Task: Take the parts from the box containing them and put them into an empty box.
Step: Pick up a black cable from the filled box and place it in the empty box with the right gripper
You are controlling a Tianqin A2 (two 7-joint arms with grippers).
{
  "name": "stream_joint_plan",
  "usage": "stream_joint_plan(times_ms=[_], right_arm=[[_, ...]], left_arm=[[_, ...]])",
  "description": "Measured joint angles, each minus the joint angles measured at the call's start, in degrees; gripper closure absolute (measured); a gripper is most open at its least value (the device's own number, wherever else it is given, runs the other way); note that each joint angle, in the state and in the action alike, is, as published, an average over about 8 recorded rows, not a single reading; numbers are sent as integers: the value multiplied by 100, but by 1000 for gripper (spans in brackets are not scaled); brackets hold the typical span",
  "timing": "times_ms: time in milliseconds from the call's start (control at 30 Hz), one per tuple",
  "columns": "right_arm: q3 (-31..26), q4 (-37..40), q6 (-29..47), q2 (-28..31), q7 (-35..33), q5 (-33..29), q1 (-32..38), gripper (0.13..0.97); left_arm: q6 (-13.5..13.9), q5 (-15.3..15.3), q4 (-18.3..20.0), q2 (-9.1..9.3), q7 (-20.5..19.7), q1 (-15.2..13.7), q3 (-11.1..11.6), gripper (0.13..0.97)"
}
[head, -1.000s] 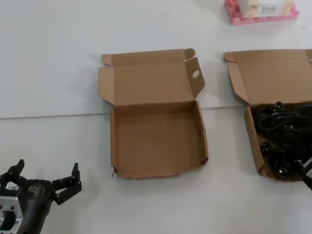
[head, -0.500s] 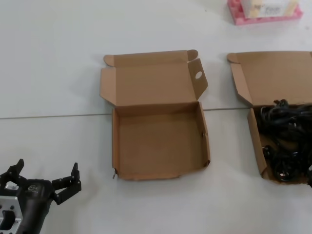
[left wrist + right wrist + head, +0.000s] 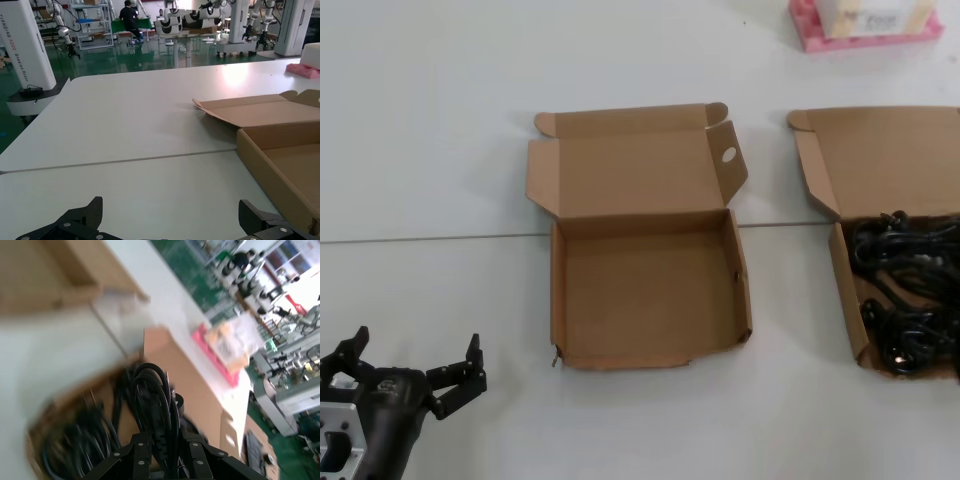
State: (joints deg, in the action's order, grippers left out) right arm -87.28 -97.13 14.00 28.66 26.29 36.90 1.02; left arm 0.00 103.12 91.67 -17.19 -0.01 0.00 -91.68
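The empty box (image 3: 640, 295) lies open in the middle of the table, with a round hole (image 3: 728, 155) in its lid side flap; it also shows in the left wrist view (image 3: 260, 165). The box containing the parts (image 3: 880, 160) lies open at the right edge, with black coiled cables (image 3: 910, 300) in it. My left gripper (image 3: 418, 348) rests open and empty near the front left, its fingers wide apart (image 3: 169, 206). My right gripper (image 3: 167, 447) is out of the head view; it is shut on a black cable bundle (image 3: 155, 390) above that box (image 3: 175, 360).
A pink tray (image 3: 865, 30) with a pale block stands at the back right, behind the cable box; it also shows in the right wrist view (image 3: 222, 357). A seam line (image 3: 430, 238) crosses the white table.
The dark gripper part at the head view's lower right edge has left that view. The cable pile in the right box has shifted. The left arm has not moved.
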Motion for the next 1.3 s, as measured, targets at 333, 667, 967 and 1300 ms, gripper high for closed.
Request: stream_joint_plan(times_ms=[333,667,967,1300], right_arm=[[-653,-1054,-60,-311,0,692,-421,843],[-1969,-507,-427,-794,0,842,259,844],[-2787,271,-785,-949,0,1050,1203,844],[-3369,856,-1004,-1034,0,1212,1865,844]], left_arm=[[0,0,0,0,0,0,0,132],[0,0,0,0,0,0,0,132],[0,0,0,0,0,0,0,132],[0,0,0,0,0,0,0,132]])
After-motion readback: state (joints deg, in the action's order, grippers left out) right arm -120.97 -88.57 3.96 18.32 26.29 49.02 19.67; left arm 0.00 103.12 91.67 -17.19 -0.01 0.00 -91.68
